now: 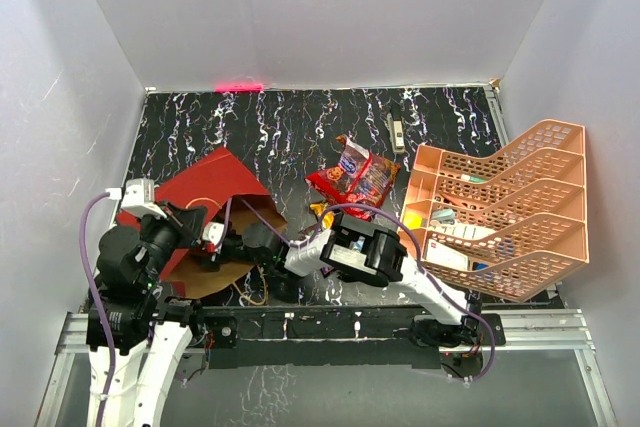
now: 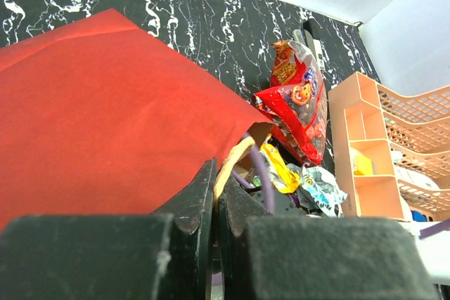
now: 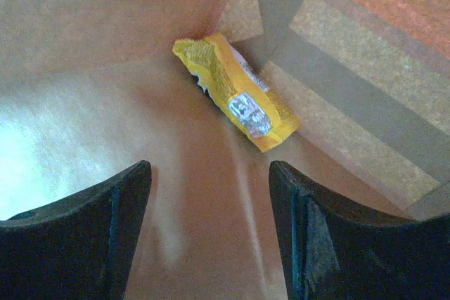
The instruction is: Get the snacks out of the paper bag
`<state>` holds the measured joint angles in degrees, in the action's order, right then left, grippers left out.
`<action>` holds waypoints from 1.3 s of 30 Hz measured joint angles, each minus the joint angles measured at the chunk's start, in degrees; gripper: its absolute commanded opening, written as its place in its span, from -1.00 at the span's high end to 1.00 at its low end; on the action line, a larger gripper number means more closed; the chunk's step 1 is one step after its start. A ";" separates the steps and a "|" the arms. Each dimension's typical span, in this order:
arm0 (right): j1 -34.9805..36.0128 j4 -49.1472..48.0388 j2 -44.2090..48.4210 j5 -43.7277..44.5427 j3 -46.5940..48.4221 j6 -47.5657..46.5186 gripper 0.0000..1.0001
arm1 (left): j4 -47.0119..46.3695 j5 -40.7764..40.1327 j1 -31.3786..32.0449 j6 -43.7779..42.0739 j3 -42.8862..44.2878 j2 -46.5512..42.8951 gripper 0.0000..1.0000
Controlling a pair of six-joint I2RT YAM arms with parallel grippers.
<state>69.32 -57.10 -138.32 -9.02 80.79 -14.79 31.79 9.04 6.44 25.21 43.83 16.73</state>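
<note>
Inside red kraft-lined paper bag (image 3: 84,47), right gripper (image 3: 209,170) jaws apart; crinkly yellow snack packet (image 3: 239,96) at 12 o'clock, untouched; left gripper (image 2: 216,177) clamped on bag handle.

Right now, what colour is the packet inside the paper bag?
Yellow-orange with a white patch; packet shows best in the right wrist view.

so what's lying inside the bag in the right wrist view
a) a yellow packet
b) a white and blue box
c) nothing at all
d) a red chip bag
a, a yellow packet lies on the brown inside of the paper bag, just ahead of the open right hand.
</note>
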 measured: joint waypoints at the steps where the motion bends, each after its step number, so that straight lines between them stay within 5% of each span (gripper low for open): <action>1: 0.00 0.52 -0.68 -0.02 0.96 -1.29 -0.44 | 0.15 0.39 0.00 -0.22 0.42 0.33 1.00; 12: 0.02 6.34 -2.69 2.58 4.22 -31.76 -0.47 | 0.20 1.86 0.28 -2.10 5.22 3.21 1.00; 20: 0.00 9.33 -3.72 -4.11 6.91 -53.13 -0.47 | -0.42 4.04 0.92 -2.03 4.85 3.30 1.00; 34: 0.11 18.78 -15.82 -9.75 30.16 -62.79 -0.42 | -3.98 13.18 3.54 1.16 4.81 5.97 1.00; 39: -0.33 20.20 -20.33 -10.60 37.73 -62.60 -0.05 | -4.87 14.67 4.44 1.64 4.68 5.97 1.00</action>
<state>68.99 -36.91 -158.65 -19.62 118.52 -77.38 26.92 23.70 10.87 26.85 48.51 22.70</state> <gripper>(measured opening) 0.659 0.007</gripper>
